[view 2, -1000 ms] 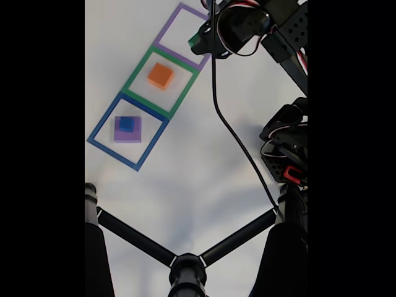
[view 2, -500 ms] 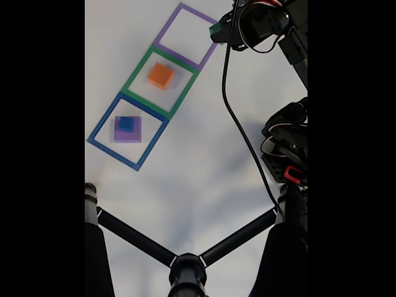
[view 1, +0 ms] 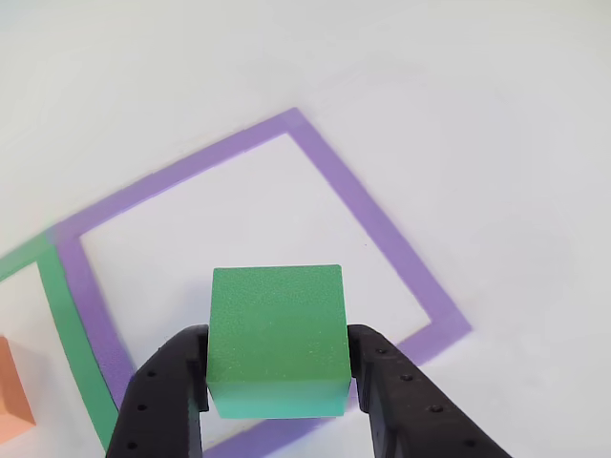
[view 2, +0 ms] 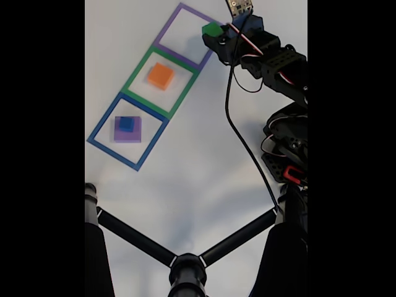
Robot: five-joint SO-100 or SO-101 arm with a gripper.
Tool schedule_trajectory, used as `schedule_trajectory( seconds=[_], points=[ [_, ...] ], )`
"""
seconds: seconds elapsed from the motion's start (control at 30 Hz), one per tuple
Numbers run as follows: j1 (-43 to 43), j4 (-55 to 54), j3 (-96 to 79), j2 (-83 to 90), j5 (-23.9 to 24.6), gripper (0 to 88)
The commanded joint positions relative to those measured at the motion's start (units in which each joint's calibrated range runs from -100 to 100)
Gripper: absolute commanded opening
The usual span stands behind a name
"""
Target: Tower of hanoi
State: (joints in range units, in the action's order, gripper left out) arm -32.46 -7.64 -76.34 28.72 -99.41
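Note:
My gripper is shut on the green block, held above the purple tape square. In the fixed view the green block hangs at the right edge of the purple tape square, with the gripper behind it. The orange block lies inside the green tape square; its corner also shows in the other view as the orange block. The small blue block sits on top of the purple block inside the blue tape square.
The arm's body and a black cable occupy the right side of the fixed view. A black tripod-like stand spreads across the bottom. White table surface lies between the stand and the tape squares.
The gripper with the green block has swung lower and back toward the purple tape square's right edge, and the arm has tilted down into view.

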Motion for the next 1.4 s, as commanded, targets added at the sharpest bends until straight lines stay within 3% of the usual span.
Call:
schedule_trajectory(
  seconds=[0.0, 0.43, 0.93, 1.23, 1.37],
  points=[
    [2.4, -14.4, -0.9, -6.7, -0.6, 9.3],
    [4.6, -39.3, 2.0, -30.9, -0.6, 9.5],
    [5.2, -47.4, 8.1, -43.8, -0.6, 10.7],
    [4.5, -50.2, 7.7, -45.8, -0.6, 29.9],
    [4.4, -49.9, 6.5, -42.8, -0.6, 30.8]
  ],
)
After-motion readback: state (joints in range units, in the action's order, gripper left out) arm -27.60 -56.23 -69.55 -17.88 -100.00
